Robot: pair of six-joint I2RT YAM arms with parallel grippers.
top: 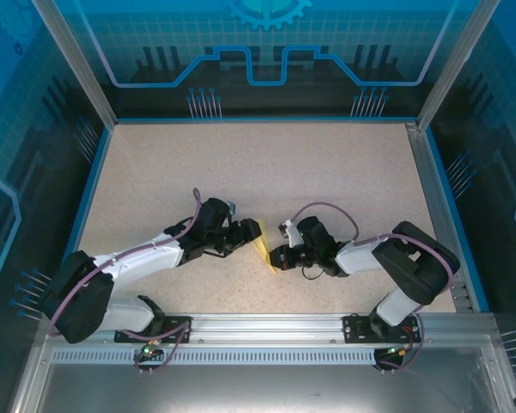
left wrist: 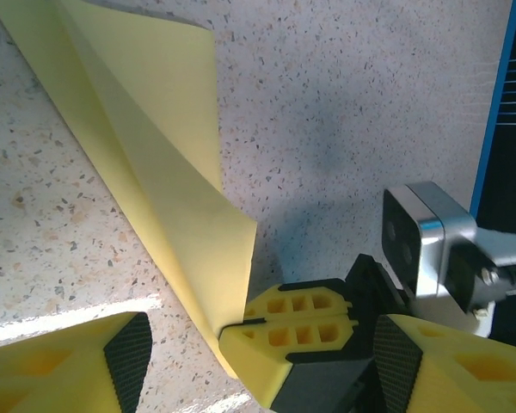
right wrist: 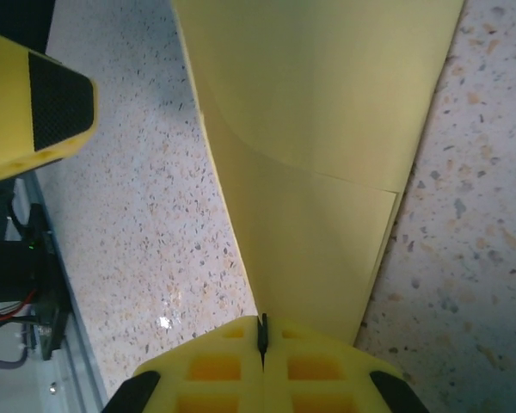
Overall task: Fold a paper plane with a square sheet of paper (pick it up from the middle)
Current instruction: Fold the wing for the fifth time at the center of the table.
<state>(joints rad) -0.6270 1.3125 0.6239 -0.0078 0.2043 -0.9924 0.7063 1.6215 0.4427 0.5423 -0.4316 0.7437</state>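
Jaws of the right gripper (right wrist: 262, 331) are pinched shut on one end of the folded yellow sheet of paper (right wrist: 327, 129). The left gripper (top: 246, 234) stands open just beside that pinch, its jaws holding nothing. The sheet's long axis runs away from the bases, low over the table (top: 267, 163), between both arms. No writing is legible.

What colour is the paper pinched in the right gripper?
Plain yellow, no print: the paper shows best in the right wrist view.
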